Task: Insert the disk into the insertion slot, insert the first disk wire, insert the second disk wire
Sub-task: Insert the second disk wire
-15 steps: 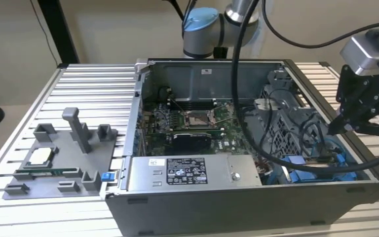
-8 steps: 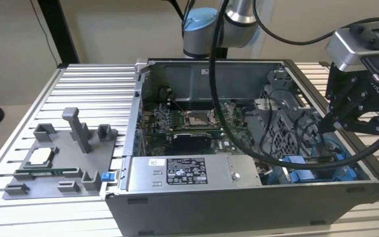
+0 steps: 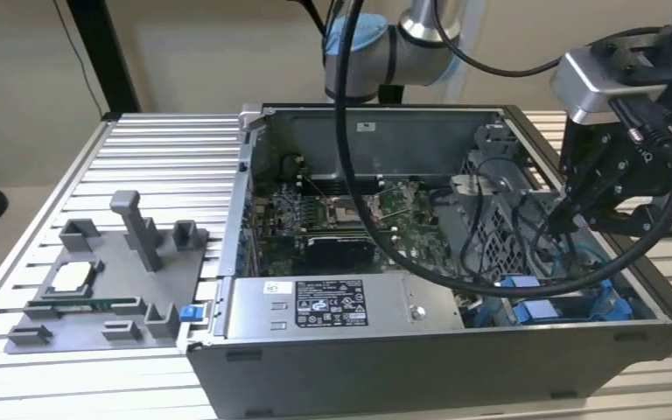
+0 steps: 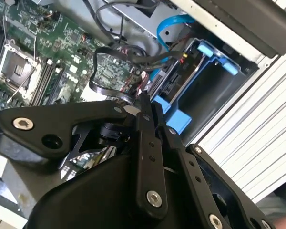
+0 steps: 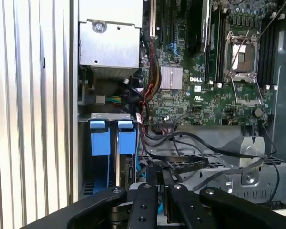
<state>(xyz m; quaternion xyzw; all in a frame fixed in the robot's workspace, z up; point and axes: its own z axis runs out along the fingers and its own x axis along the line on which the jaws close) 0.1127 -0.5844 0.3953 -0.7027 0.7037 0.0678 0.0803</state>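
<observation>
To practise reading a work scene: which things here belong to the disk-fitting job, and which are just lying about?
Job: disk in blue carrier; drive bay; black cables; pincer.
Lying about: power-supply box; grey fixture tray; processor socket; slatted table.

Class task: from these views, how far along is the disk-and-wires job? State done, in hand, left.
Done: the disk, in its blue carrier, appears seated in the insertion slot. In hand: the gripper, shut, sits at the end of a black wire beside the disk; an actual grip is unclear. Left: the wire insertions, neither visibly complete.
</observation>
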